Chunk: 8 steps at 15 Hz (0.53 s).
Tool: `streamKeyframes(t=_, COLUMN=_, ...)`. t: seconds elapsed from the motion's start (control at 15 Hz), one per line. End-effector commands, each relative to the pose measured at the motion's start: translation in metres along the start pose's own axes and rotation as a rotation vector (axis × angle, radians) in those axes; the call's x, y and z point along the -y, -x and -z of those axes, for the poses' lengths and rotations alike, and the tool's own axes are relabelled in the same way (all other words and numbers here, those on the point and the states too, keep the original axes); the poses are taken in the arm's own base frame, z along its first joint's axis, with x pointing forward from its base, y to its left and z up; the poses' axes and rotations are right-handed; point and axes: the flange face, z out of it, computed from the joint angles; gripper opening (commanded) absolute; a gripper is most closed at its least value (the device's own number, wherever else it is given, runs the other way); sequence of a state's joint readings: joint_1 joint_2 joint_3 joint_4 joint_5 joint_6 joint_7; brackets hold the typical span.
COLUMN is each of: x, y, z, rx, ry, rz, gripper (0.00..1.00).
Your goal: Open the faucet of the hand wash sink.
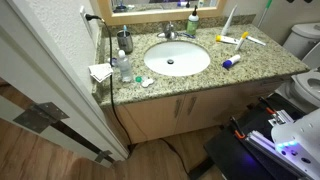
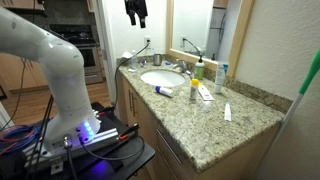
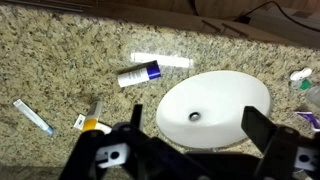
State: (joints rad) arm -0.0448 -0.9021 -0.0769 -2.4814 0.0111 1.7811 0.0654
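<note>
faucet: small chrome tap, short curved spout, upright at the basin's far edge, top centre of an exterior view; lever detail too small for me to read.
sink: white oval basin, dark round drain at centre, set in speckled tan granite; right of centre in my wrist view.

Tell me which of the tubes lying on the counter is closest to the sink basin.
The white tube with the dark blue end: it lies right beside the sink rim, and the others sit farther out.
</note>
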Motion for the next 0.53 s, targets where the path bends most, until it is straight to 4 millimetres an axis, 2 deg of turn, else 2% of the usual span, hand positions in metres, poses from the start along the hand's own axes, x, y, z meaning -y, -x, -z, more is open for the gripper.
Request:
streamKeyframes(t=0.0, x=0.0, y=0.0, z=0.0, rx=0.001, ry=0.0, rz=0.0, gripper=1.0)
streamKeyframes(t=0.2, x=0.0, y=0.0, z=0.0, rx=0.001, ry=0.0, rz=0.0, gripper=1.0)
streamKeyframes(t=0.27, x=0.006, y=-0.009, z=-0.011, rx=0.039, ry=0.008, rz=0.005, gripper=1.0)
streamKeyframes(t=0.33, x=0.017, y=-0.02, z=-0.024, rx=0.052, ry=0.022, rz=0.0, gripper=1.0)
streamKeyframes(t=0.47, x=0.054, y=-0.043, z=-0.047, rx=0.077, ry=0.021, rz=0.031, gripper=1.0)
